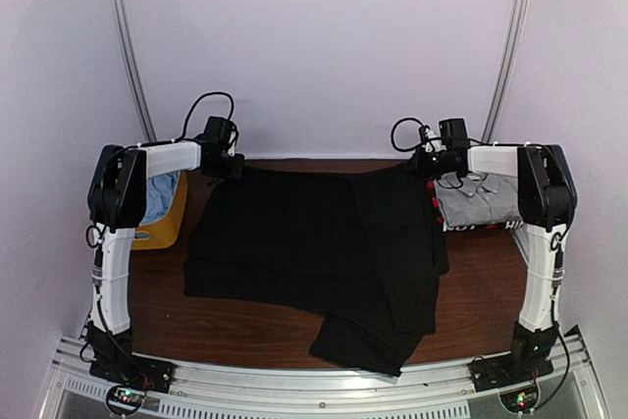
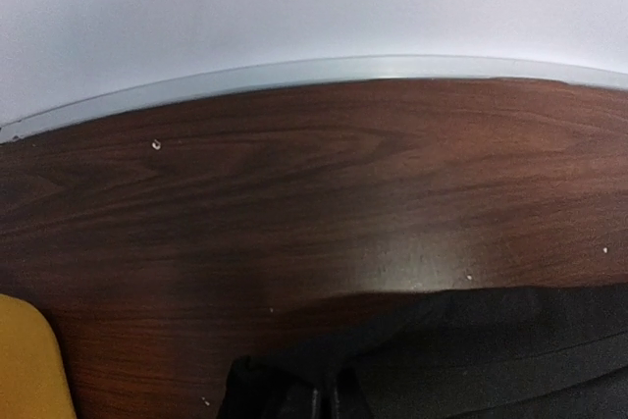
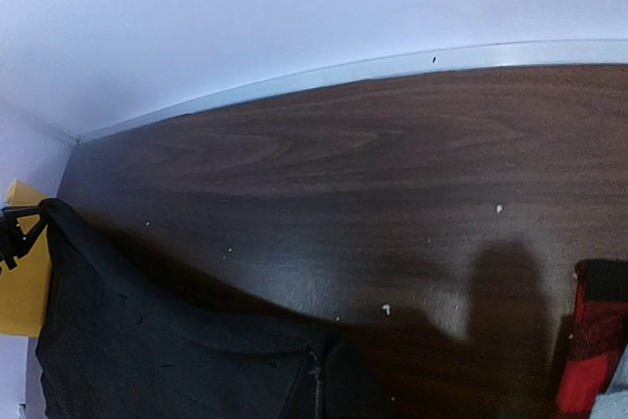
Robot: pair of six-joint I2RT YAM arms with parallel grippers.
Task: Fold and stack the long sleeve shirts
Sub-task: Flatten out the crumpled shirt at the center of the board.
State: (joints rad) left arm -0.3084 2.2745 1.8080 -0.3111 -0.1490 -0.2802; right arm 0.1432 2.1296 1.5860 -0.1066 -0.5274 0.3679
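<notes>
Evenly now: my left and right jaws each pinch a far corner of the soft black collared shirt (image 1: 294,237), spread across the middle of the bench (image 1: 491,291); I should draw both together, taut, towards the near edge.

Bare surface (image 1: 235,326) lies only at lower left and lower right
A black shirt (image 1: 294,237) fills the centre; yellow basket (image 1: 167,221) blocks middle left, grey shirt (image 1: 481,201) middle right.

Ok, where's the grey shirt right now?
In the top view the grey shirt lies at the far right of the table, beneath the right arm and just right of the spread-out black shirt.
</notes>
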